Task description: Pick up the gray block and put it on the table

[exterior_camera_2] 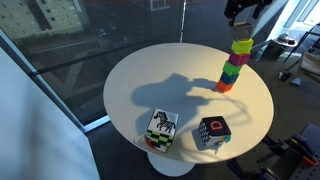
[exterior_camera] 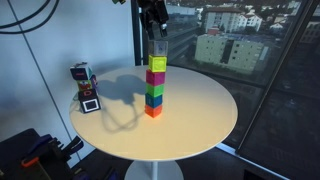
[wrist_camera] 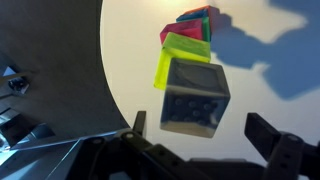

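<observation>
Directly beneath the jaws in an exterior view, the gray block [exterior_camera: 157, 50] tops a stack of coloured cubes [exterior_camera: 154, 92] that runs yellow, magenta, green, blue and orange downward and stands on the round white table [exterior_camera: 205, 120]. The jaws do not touch the block. Well off to one side of the jaws, near the table's edge, stand a multicoloured toy [exterior_camera: 82, 76] and a dark cube [exterior_camera: 91, 104]. Under the jaws in an exterior view, the stack [exterior_camera_2: 232, 68] rises close to the table's rim, its top cube visible beneath the dark metal. Between the jaws in the wrist view, the gray block [wrist_camera: 195, 95] fills the middle, with the yellow cube [wrist_camera: 178, 58] showing beneath it. The two fingers [wrist_camera: 262, 132] stand spread on either side with gaps, so the jaws are open and grip nothing.
</observation>
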